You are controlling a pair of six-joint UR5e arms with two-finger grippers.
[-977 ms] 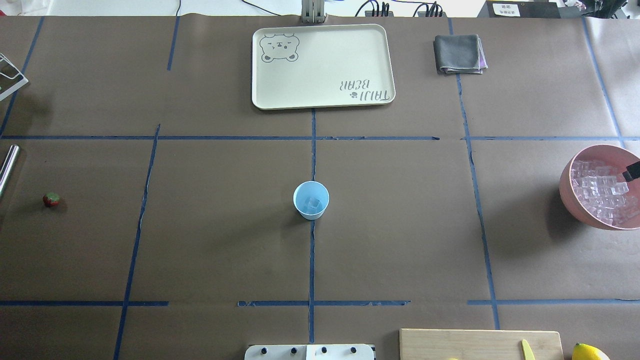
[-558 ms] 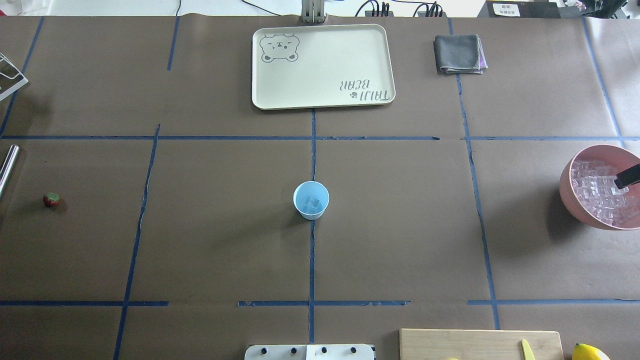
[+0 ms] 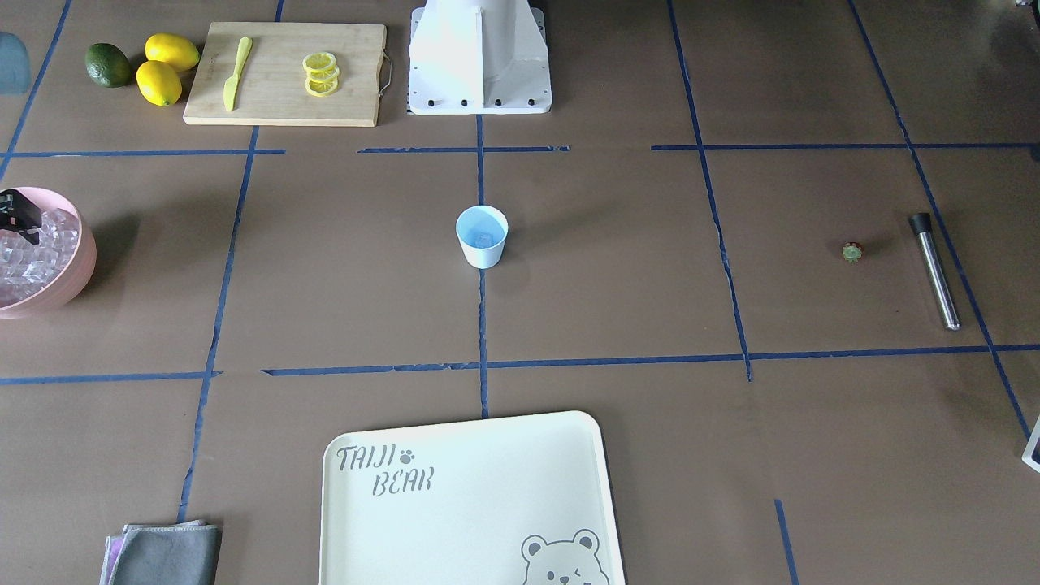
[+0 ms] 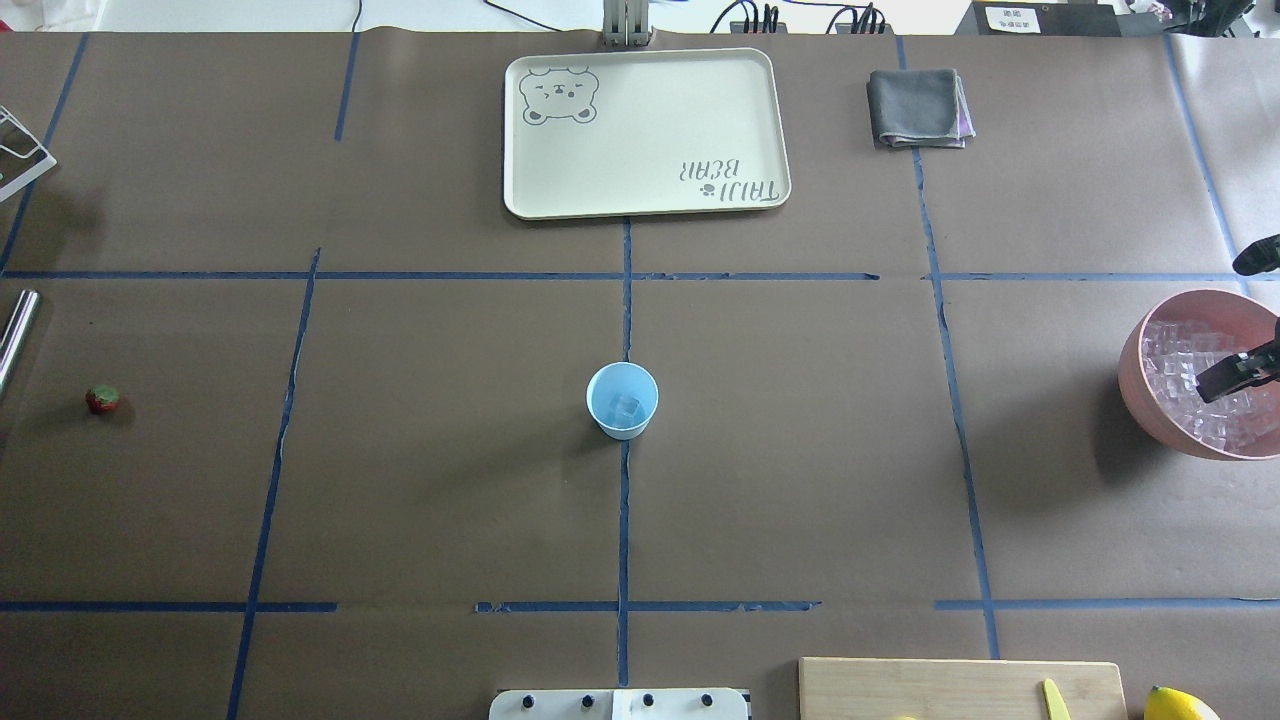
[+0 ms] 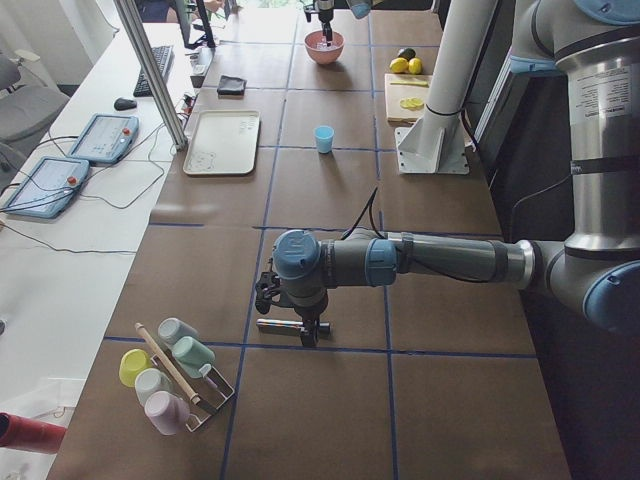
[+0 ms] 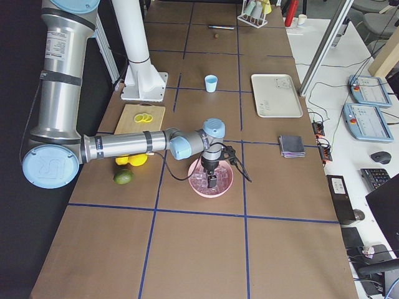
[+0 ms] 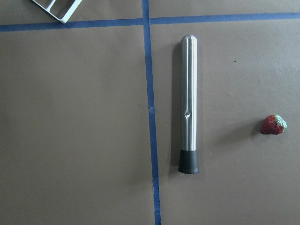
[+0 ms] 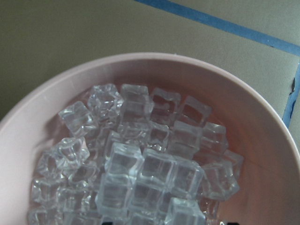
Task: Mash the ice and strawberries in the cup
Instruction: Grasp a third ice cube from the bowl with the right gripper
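Note:
The light-blue cup [image 4: 622,400] stands upright at the table's centre with one ice cube [image 4: 626,406] inside; it also shows in the front view [image 3: 482,236]. My right gripper [image 4: 1225,380] hangs over the pink bowl [image 4: 1135,350] of ice [image 8: 150,173], fingers apart, nothing held. The strawberry [image 4: 102,400] lies on the table far left, next to a steel muddler [image 7: 189,108]. The left wrist view looks straight down on both; the strawberry [image 7: 273,125] is right of the muddler. My left gripper [image 5: 300,330] hovers above the muddler, empty; I cannot tell whether it is open or closed.
A cream tray [image 4: 645,130] and a folded grey cloth [image 4: 918,107] lie at the far side. A cutting board [image 3: 284,97] with lemon slices [image 3: 321,73] and a yellow knife [image 3: 233,71], lemons [image 3: 166,69] and the robot base [image 3: 479,57] sit near me.
My right gripper has moved farther in over the ice bowl, toward its near side. The cup, strawberry and muddler have not moved.

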